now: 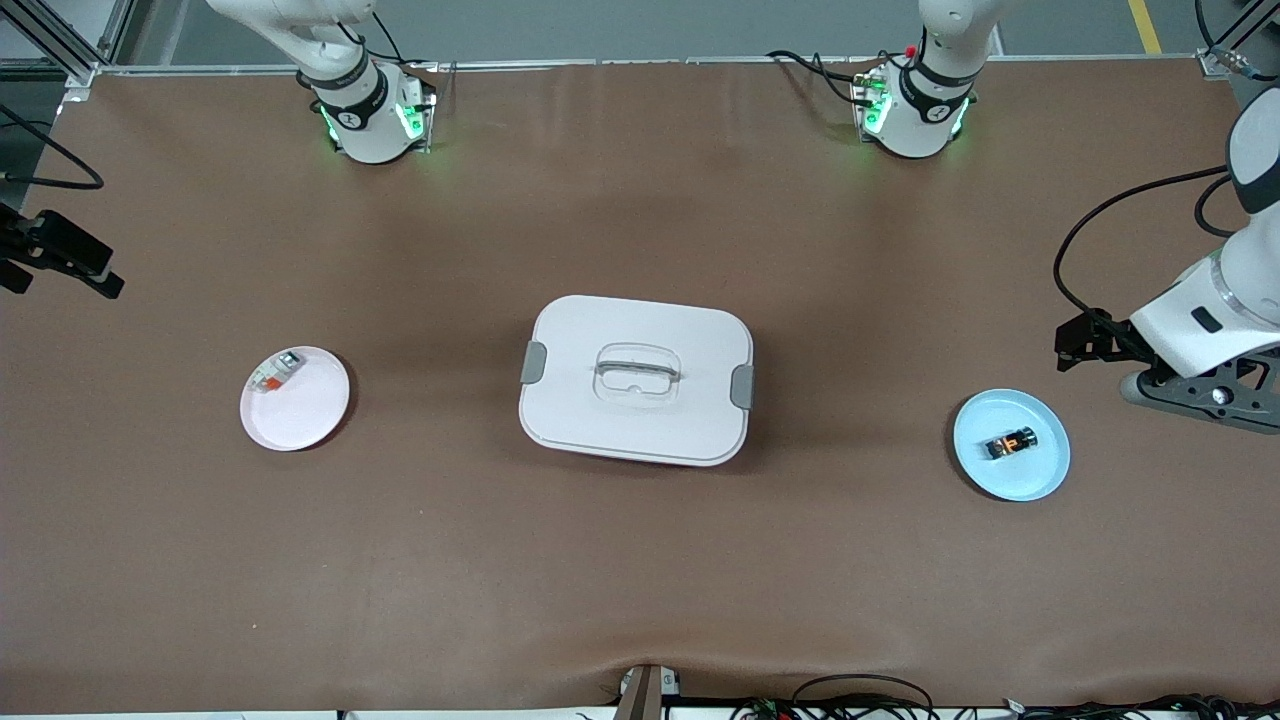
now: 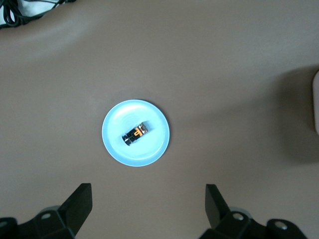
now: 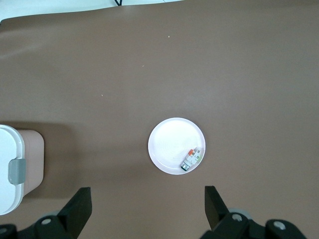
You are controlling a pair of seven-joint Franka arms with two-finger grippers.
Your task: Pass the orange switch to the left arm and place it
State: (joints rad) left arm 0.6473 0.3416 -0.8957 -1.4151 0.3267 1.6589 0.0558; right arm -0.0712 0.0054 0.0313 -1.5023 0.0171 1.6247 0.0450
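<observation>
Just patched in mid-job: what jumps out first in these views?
The big white box sits mid-table, squarely between two plates. The orange switch lies on the blue plate toward the left arm's end, the open left gripper high over it. A small white-grey piece lies on the pink plate toward the right arm's end, with the open right gripper above.

**Camera setup**

Front view: high, facing the arm bases, looking steeply down on the whole table (image 1: pixel 640 600). Left wrist view: high up, looking straight down over the blue plate (image 2: pixel 112 144), fingertips (image 2: pixel 79 199) at frame edge. Right wrist view: a little higher, over the white plate (image 3: pixel 169 139). Both wrist views catch an edge of the box (image 3: pixel 7 169); front shows both plates.
</observation>
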